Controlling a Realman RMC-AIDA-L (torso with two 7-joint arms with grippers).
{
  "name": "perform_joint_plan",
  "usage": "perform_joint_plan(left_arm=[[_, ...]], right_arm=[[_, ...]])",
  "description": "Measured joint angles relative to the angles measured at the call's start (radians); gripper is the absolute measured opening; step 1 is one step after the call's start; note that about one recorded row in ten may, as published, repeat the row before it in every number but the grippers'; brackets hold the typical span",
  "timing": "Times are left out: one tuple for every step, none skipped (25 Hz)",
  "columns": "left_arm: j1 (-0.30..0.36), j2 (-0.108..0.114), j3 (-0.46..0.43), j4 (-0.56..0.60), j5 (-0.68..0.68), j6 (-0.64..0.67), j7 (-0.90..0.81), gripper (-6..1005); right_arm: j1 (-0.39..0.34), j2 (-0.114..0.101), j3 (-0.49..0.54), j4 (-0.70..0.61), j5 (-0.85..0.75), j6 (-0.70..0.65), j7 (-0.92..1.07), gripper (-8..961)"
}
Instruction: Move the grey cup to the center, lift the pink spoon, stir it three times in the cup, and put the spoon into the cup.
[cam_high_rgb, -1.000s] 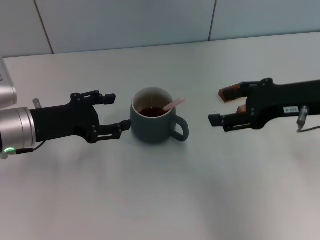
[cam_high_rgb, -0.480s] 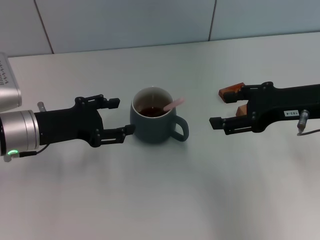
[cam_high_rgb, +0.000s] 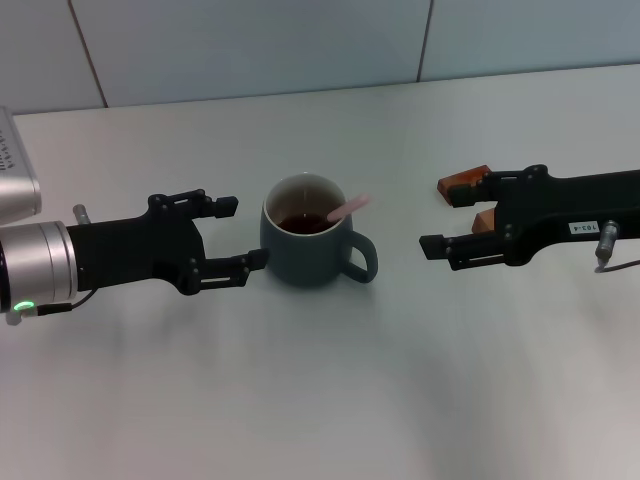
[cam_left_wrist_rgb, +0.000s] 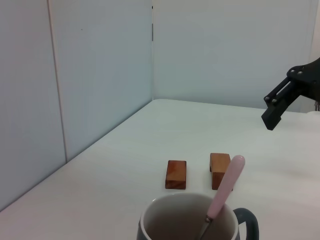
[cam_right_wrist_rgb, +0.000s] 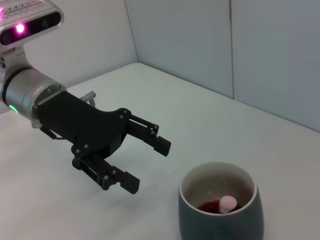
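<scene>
Grey cup sits at frame centre on the table, pink spoon resting inside. Left gripper, jaws wide and empty, is just beside the cup; right gripper, well apart, also gapes empty. A careless retreat could nudge the cup and spill.

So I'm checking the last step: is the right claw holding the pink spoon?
No, the pink spoon leans inside the grey cup, and the right claw hangs open apart from it.
</scene>
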Motion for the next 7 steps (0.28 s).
perform_joint_plan(left_arm=[[0.0,0.0,0.0,0.0,0.0,0.0,-0.001,793],[-0.001,0.0,0.0,0.0,0.0,0.0,-0.002,793],[-0.001,0.0,0.0,0.0,0.0,0.0,-0.004,793],[-0.002,0.0,0.0,0.0,0.0,0.0,-0.007,793],[-0.002,0.0,0.0,0.0,0.0,0.0,-0.009,793],[-0.003,0.0,0.0,0.001,0.0,0.0,-0.01,793],[-0.004,0.0,0.0,0.0,0.0,0.0,-0.011,793]], right_arm=[[0.0,0.0,0.001,-0.001,0.0,0.0,0.0,824],[0.0,0.0,0.001,-0.001,0.0,0.0,0.0,824],[0.0,0.0,0.002,-0.001,0.0,0.0,0.0,824],[0.0,0.0,0.004,-0.001,0.0,0.0,0.001,824],[0.001,0.0,0.006,-0.001,0.0,0.0,0.002,824],[0.003,0.0,0.008,-0.001,0.0,0.0,0.004,824],[0.003,0.0,0.008,-0.001,0.0,0.0,0.004,824]])
